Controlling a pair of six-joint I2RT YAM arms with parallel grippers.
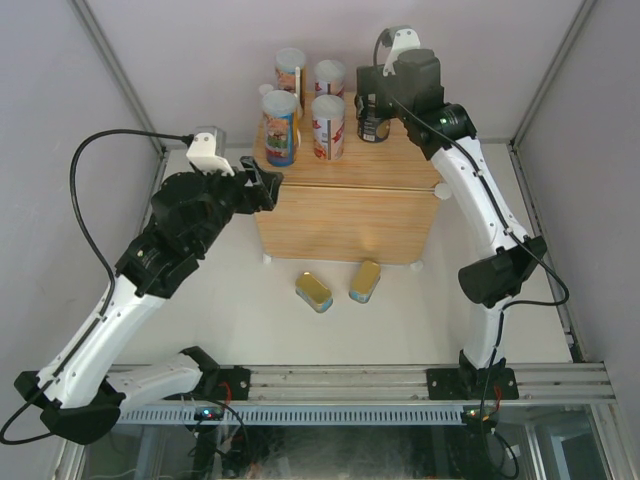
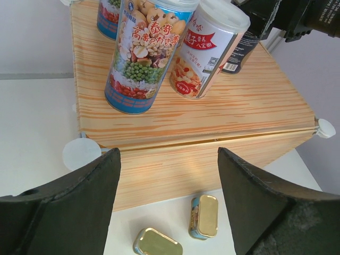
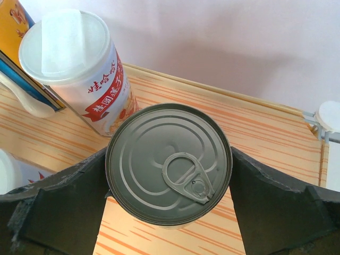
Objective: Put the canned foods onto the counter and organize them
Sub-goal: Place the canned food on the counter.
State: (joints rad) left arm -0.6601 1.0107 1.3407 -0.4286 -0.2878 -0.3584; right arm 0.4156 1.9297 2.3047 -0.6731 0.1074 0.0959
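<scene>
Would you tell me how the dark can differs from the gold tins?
The dark can is a cylinder; the gold tins are flat rounded rectangles. The dark can stands on the counter, flanked by the right gripper; the gold tins lie on the table, untouched. All have metal tops.

The counter [image 2: 255, 101] shows pale wood grain, matt and smooth. The dark can [image 3: 169, 162] is topped in dull silvery metal, ringed, with a pull tab. The tall cans [image 2: 143, 58] wear glossy printed labels under white plastic lids [image 3: 64, 45]. The flat tins [image 2: 204, 215] gleam gold, shiny metal.

blocked: tall cans [image 1: 281, 128] on counter [image 1: 345, 215] rear | free: counter front strip
</scene>
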